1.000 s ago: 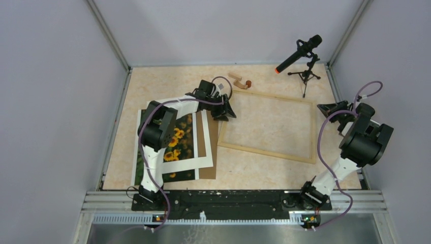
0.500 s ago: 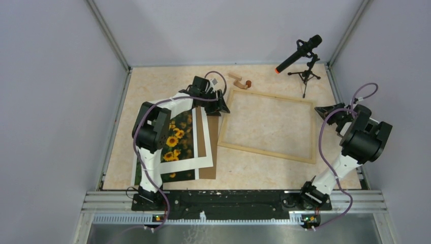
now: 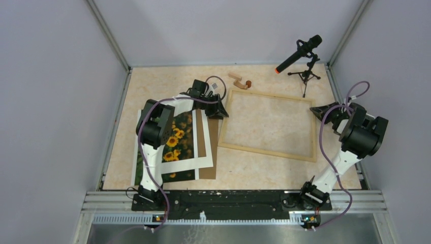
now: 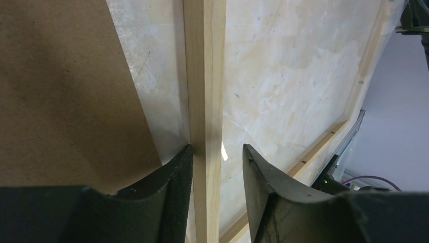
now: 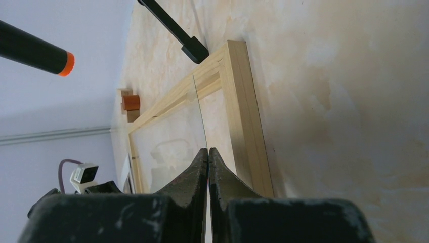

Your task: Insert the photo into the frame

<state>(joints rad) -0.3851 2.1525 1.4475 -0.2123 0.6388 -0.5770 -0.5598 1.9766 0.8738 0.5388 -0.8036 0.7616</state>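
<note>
L gripper [image 4: 217, 150] spread astride frame [image 4: 205, 76] rail | R gripper [image 5: 208, 150] pinching clear pane [image 5: 172, 131] edge, looks like | risk: pane slip or crack from askew pull | photo [image 3: 178, 140] not yet in

Quick tally of the table. One large light-wood rectangular frame [image 3: 264, 152]. One sunflower photo print [image 3: 175, 138], one white mat border [image 3: 201, 162], one plain brown backing board [image 3: 207, 172]. One thin clear pane [image 5: 201, 116], seen edge-on. Two small pale wooden blocks [image 3: 235, 77] and one reddish-brown round piece [image 3: 248, 83]. One black microphone with an orange tip [image 3: 299, 53], one little tripod [image 3: 306, 76]. And two black two-finger grippers: left gripper [image 3: 220, 110], right gripper [image 3: 315, 110].
</note>
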